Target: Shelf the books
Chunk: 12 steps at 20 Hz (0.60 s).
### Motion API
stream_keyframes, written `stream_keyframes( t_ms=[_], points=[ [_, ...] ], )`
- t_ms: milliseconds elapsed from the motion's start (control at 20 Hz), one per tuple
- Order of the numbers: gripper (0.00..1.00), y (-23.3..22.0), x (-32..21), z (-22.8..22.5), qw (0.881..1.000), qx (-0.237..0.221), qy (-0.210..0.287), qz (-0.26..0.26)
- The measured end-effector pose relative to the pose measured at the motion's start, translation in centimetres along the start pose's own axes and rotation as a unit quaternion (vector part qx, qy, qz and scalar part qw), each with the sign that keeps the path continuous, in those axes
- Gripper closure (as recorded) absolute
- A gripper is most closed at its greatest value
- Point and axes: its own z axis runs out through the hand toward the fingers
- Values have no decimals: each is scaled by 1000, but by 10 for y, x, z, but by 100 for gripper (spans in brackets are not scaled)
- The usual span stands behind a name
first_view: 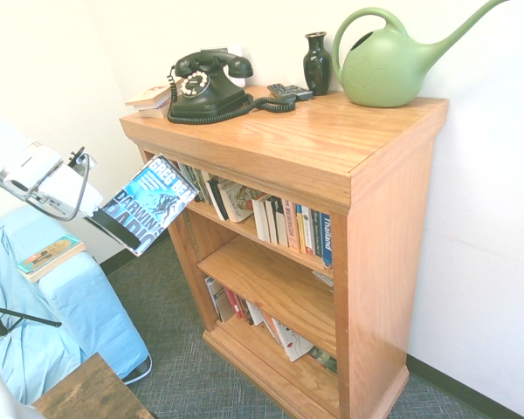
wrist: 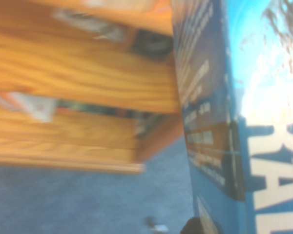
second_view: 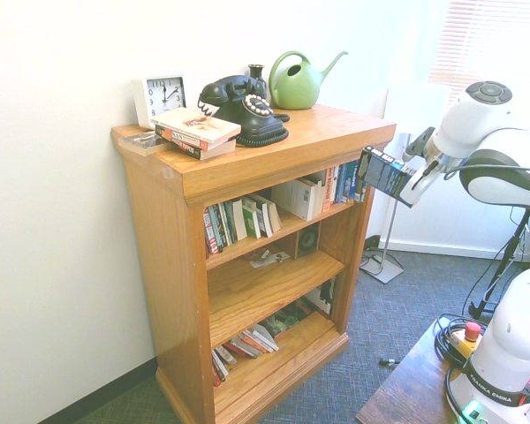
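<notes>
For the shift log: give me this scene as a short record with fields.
held item: blue paperback, tilted, in the air beside the bookcase's top tier
gripper: jaws shut on the paperback
bookcase: three open tiers
top tier: row of books, some leaning
middle tier: mostly bare
bottom tier: books lying slanted
on top: black telephone, green watering can, dark vase, white clock, stacked books
task status: paperback not yet shelved

Blue-and-black book (first_view: 144, 212) with icy white picture, white lettering. Orange-brown oak-grain shelf (first_view: 332, 144). Black telephone (first_view: 205, 85), green watering can (first_view: 389, 61), dark vase (first_view: 317, 63), white clock (second_view: 160, 95), grey-blue carpet (second_view: 397, 318).
</notes>
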Motion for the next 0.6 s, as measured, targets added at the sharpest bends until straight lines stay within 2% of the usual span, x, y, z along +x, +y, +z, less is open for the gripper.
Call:
stream_keyframes(
  t_ms=[300, 500, 600],
  points=[
    [100, -42, -27, 70, 998, 42, -48, -18],
    [100, -61, -16, 111, 996, 62, -55, -18],
    [100, -72, -11, 127, 996, 79, -42, -18]
  ],
)
